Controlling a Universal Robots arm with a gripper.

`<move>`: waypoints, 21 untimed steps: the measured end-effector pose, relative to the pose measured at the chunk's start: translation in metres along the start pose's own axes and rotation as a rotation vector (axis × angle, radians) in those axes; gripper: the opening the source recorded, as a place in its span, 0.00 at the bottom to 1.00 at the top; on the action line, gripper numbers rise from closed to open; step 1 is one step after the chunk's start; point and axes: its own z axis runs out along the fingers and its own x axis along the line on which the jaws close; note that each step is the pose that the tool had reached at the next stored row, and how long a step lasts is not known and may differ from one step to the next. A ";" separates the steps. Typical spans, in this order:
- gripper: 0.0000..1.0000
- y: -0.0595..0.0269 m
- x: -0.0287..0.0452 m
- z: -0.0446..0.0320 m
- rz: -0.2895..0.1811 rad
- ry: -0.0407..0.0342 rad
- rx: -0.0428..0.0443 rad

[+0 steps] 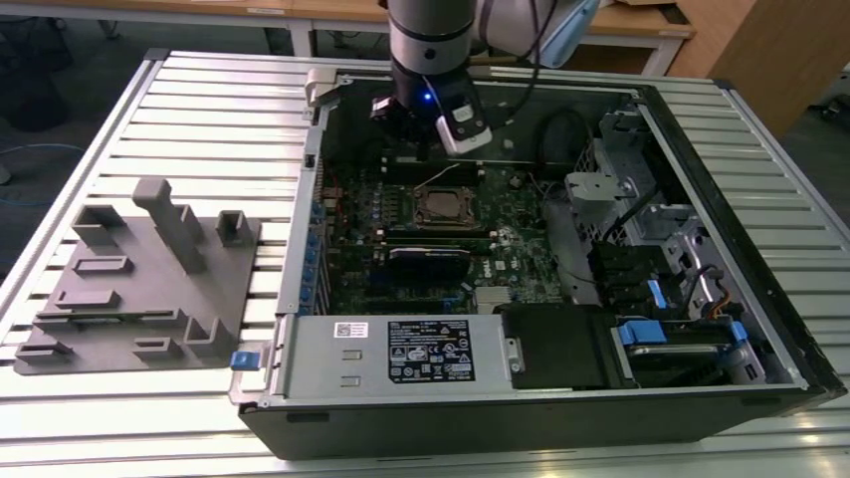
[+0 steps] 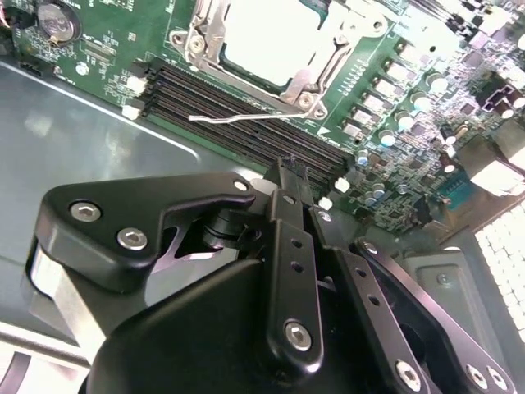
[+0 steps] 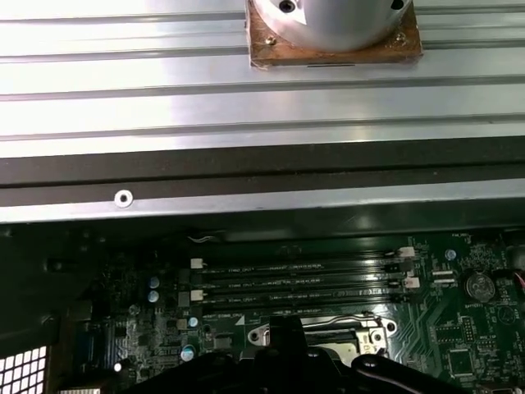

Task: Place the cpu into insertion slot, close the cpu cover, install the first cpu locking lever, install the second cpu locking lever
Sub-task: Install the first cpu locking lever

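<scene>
Inside the case (image 1: 531, 423), the cpu (image 2: 271, 41) lies in the slot (image 1: 445, 207) with the cover (image 2: 246, 80) down, one lever (image 2: 238, 119) looks unlatched, and the end effector (image 2: 287, 170) hovers just beside, closed.

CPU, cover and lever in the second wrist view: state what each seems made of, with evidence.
CPU: probably metal, matt pale grey; even, dull sheen.
Cover: bare metal sheet, semi-glossy; bright glints on edges.
Lever: thin silvery metal wire, seemingly; bent, shiny.
</scene>
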 end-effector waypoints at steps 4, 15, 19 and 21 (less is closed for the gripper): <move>0.11 0.0009 -0.0030 0.0020 0.000 -0.0001 -0.0002; 0.11 -0.0003 -0.0104 0.0128 0.001 -0.0005 0.0035; 0.11 -0.0008 -0.0129 0.0163 0.001 -0.0008 0.0067; 0.11 -0.0011 -0.0138 0.0179 0.001 -0.0009 0.0072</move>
